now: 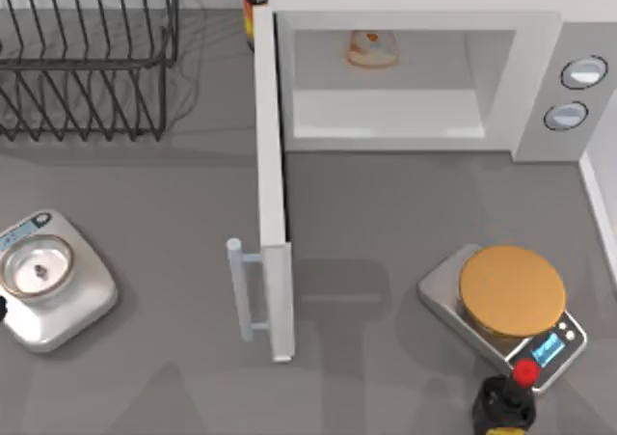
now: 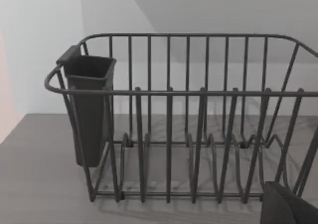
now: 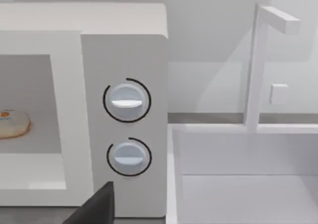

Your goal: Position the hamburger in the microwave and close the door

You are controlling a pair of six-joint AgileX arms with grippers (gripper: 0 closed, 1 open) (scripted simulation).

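Grey bench: hamburger inside microwave. Door open, rigid, light-swinging; push near handle. Tool states: cannot tell.

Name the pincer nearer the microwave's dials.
Right. The right pincer sits just before the dials; the left pincer faces the wire rack, left of the microwave.

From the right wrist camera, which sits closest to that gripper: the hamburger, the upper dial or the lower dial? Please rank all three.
From the right gripper, low in front of the microwave:
1. Lower dial, just above it on the grey side panel.
2. Upper dial, higher on the same panel.
3. Hamburger, set back inside the cavity.
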